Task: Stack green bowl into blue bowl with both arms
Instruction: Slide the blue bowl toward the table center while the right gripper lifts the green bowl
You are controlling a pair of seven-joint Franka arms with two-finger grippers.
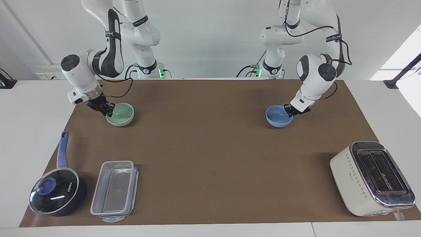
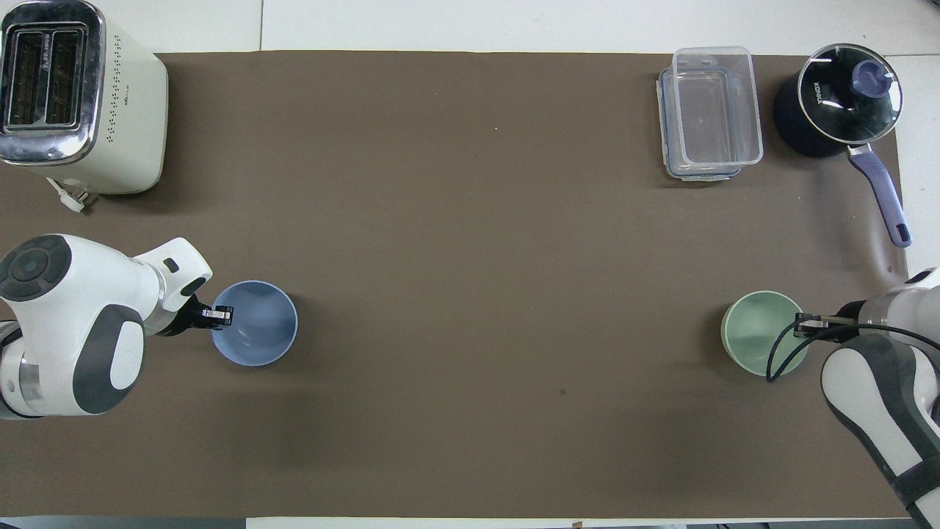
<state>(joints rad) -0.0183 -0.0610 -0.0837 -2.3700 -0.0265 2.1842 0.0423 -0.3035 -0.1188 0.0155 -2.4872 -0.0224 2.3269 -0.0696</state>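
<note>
The blue bowl (image 1: 279, 116) is gripped at its rim by the left gripper (image 1: 290, 111), jaws closed on it; the green bowl (image 1: 120, 114), at the surface's (image 1: 210, 151) right-arm end, has the right gripper (image 1: 109, 110) still closing on its rim.

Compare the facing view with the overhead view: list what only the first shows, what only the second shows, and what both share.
Only the facing view shows the arms' upper links and bases against the wall, and the outer sides of both bowls.

Only the overhead view looks straight down into the bowls and into the toaster's slots.

Both show the left gripper shut on the rim of the blue bowl, the right gripper still closing on the rim of the green bowl, the bowls wide apart, plus the saucepan and the clear container.
</note>
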